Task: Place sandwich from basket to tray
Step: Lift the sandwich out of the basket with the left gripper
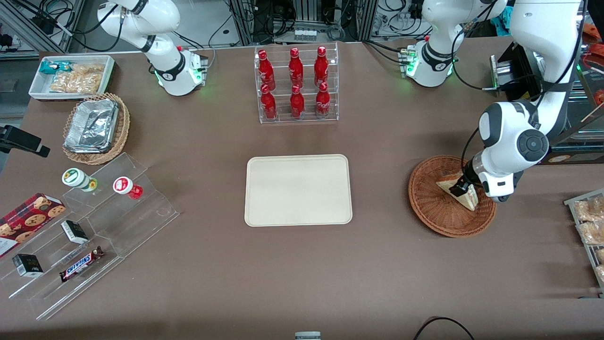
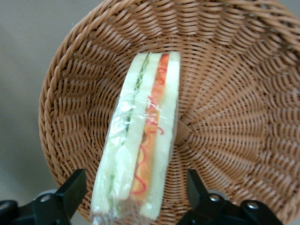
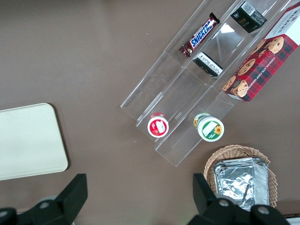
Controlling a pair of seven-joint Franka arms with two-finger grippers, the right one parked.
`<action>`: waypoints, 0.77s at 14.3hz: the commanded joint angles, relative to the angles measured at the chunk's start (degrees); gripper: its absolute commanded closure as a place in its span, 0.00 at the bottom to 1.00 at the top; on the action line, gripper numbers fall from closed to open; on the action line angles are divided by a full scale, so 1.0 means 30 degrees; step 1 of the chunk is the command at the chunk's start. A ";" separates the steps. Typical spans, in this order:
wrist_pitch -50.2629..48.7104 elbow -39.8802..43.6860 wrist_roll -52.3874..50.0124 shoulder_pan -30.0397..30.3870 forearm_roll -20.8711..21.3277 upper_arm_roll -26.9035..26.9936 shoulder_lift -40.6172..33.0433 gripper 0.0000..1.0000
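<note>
The sandwich you are after is a wrapped wedge of pale bread with a red-orange and green filling stripe along its cut edge. It lies inside the basket, a round reddish-brown wicker bowl standing toward the working arm's end of the tabletop.

Your pincer is down inside that basket, directly at the sandwich. In the left wrist view its 2 black fingers stand apart, 1 on each side of the wedge, with a gap between each finger and the bread. Nothing is clamped yet.

The tray, flat, cream-beige, with rounded corners, sits in the middle of the tabletop, well apart from the basket, with bare surface between them.

Farther from the front camera than the tray stands a clear rack holding 6 red bottles in 2 rows of 3.

Toward the parked arm's end you have a stepped clear display stand. On it are 2 small round-lidded cups, 1 green and 1 red, 2 small dark boxes and a Snickers bar. A red cookie box lies just beside the stand. A lighter tan wicker basket with foil trays sits farther from the front camera, with a white bin of snacks near it.
</note>
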 commanded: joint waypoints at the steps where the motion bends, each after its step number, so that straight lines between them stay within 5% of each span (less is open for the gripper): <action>1: 0.0185 -0.0017 -0.0204 0.0128 0.0182 0.0106 -0.0002 0.81; 3: -0.0195 0.0128 -0.0233 0.0099 0.0182 0.0166 -0.0265 0.90; 11: -0.8044 0.5751 0.1688 -0.1888 0.0241 -0.0742 -0.0676 0.98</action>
